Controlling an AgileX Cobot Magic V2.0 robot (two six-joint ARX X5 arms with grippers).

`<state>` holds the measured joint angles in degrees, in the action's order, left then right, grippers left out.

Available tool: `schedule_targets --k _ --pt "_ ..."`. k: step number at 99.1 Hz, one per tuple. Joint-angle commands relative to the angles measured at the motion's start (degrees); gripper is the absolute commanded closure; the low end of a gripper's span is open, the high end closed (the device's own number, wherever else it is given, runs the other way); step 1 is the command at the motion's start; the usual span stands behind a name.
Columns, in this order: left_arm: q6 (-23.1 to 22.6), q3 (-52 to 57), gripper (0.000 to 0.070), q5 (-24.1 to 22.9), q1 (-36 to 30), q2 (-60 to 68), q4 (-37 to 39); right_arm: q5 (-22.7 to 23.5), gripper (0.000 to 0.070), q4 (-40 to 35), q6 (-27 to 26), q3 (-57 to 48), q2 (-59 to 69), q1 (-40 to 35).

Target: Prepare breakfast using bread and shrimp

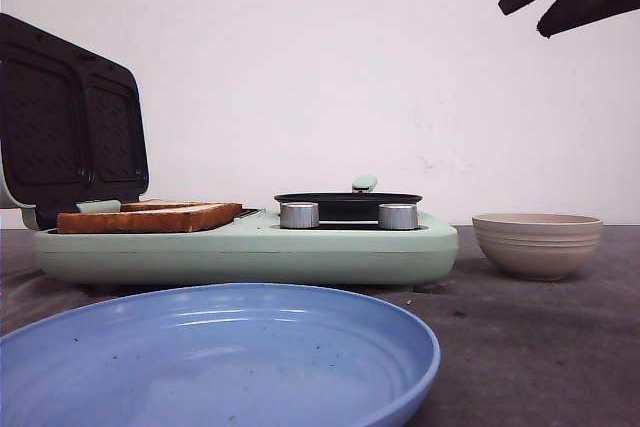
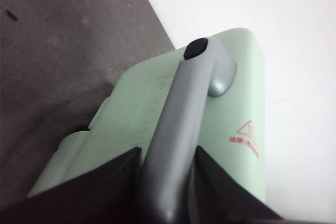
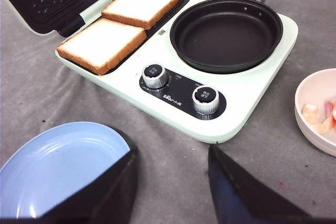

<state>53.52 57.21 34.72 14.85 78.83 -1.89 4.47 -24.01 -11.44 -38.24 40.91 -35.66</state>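
Blue plate [image 1: 220, 357] nearest, waiting for food. Bread [image 3: 123, 27] sits in the open press; left gripper [image 2: 168, 177] clamps the lid handle [image 2: 178, 129], right gripper [image 3: 170, 182] wide, empty.

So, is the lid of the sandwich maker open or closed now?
Open. The lid stands raised, its dark ridged plates showing, and the two bread slices lie uncovered on the lower plate. The left pincer is closed on the lid's grey handle.

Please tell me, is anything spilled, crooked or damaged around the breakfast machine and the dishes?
Nothing stands out. The two bread slices lie flat side by side on the open press plate, the pan sits squarely on its burner, and the blue plate shows only faint specks.
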Motion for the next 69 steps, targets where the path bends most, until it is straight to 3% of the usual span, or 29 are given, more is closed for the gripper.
schedule_targets --k 1,30,69 --pt "-4.1 0.7 0.0646 0.0 -1.0 1.1 0.2 0.1 0.0450 0.2 -0.6 -0.5 0.2 -0.5" --pt "-9.6 0.7 0.0645 -1.0 -6.5 1.1 0.2 0.1 0.0450 0.2 -0.6 -0.5 0.2 -0.5" --pt "-15.9 0.7 0.0636 -9.7 -20.4 2.8 0.2 0.1 0.0450 -0.3 -0.6 -0.5 0.2 -0.5"
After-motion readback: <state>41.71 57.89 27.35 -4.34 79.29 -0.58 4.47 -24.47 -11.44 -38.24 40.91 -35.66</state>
